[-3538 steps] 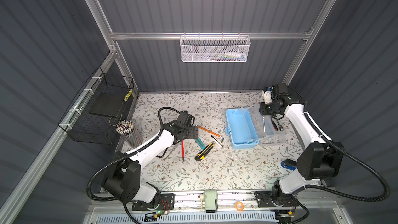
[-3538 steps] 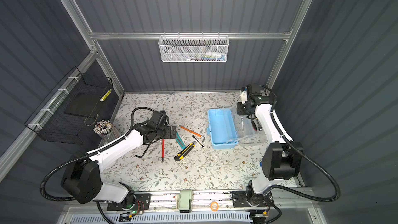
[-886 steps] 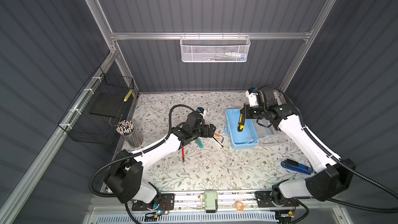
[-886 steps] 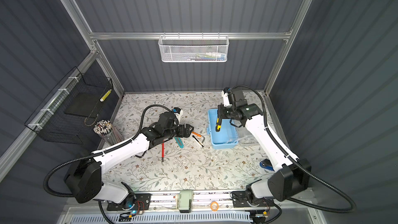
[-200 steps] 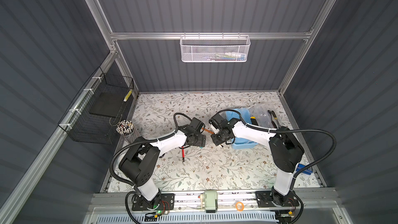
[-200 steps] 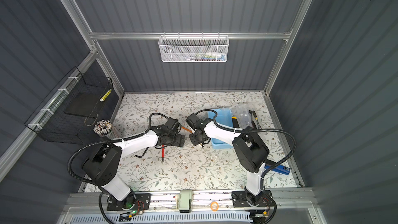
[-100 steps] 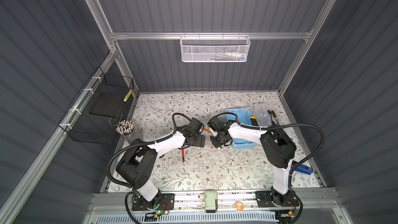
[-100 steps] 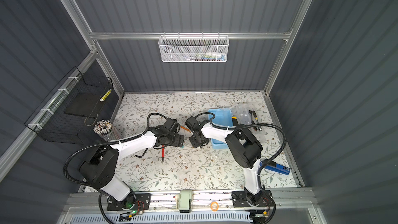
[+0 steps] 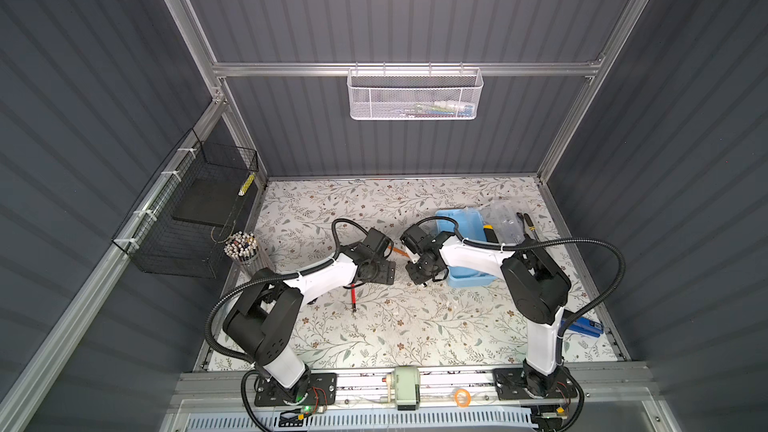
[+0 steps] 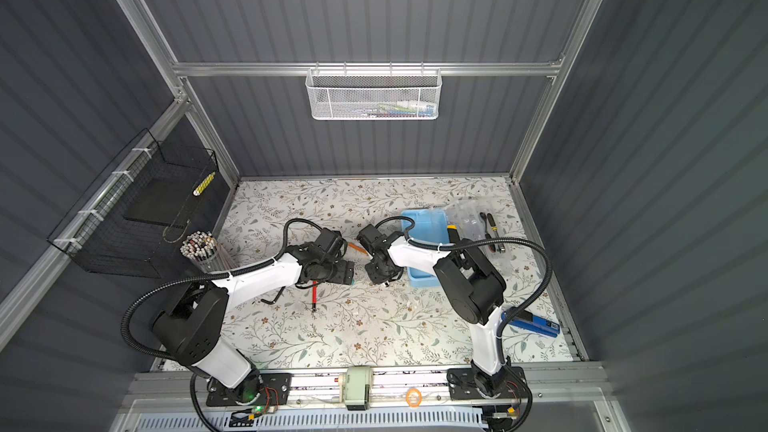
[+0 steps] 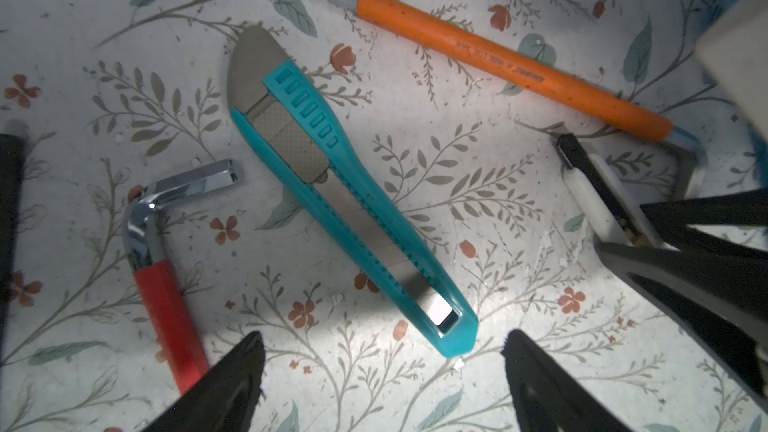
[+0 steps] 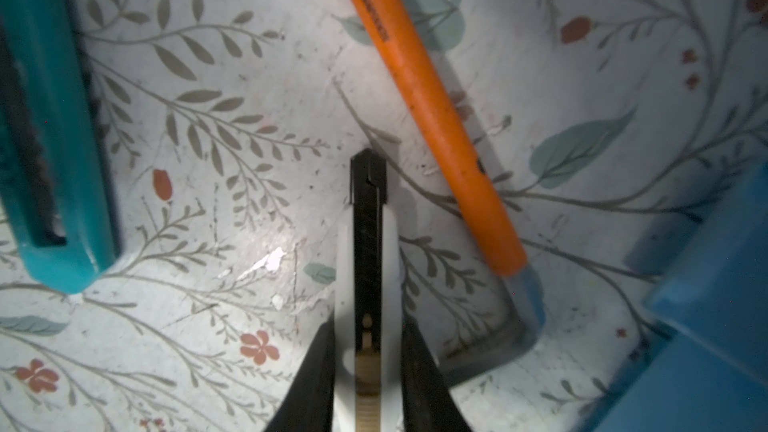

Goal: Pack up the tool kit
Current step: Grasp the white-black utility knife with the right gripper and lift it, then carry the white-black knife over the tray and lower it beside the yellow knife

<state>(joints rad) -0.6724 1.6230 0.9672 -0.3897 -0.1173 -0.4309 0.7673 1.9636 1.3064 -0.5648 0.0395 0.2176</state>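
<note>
Right gripper (image 12: 368,342): your fingers are clamped against both long sides of a slim white-and-black snap-off knife (image 12: 368,209); its black tip points out ahead of them, and you cannot tell whether it has left the mat
Left gripper (image 11: 382,340): your fingers stand wide apart with nothing held, low over the mat, and the open end of the teal utility knife (image 11: 349,209) lies between the fingertips
Arms: in both top views your two grippers face each other near the middle of the floral mat (image 9: 415,326), close but apart, the right one just beside the box
Tool box (image 9: 467,281): light-blue rectangular plastic, open, on the right half of the mat with your right arm crossing above it
Lid (image 9: 505,218): clear, folded back on the box's right side
In the box: a yellow-and-black knife (image 9: 490,233) lies at the right edge, by the lid
On the lid: a slim dark tool with a yellow band (image 9: 527,222); its kind is too small to tell
Orange-sleeved hex key (image 12: 424,105): flat on the mat just beside the white-and-black knife, its bent end near a corner of the box
Red-sleeved hex key (image 11: 166,284): flat on the mat, on the teal knife's other side, apart from it
</note>
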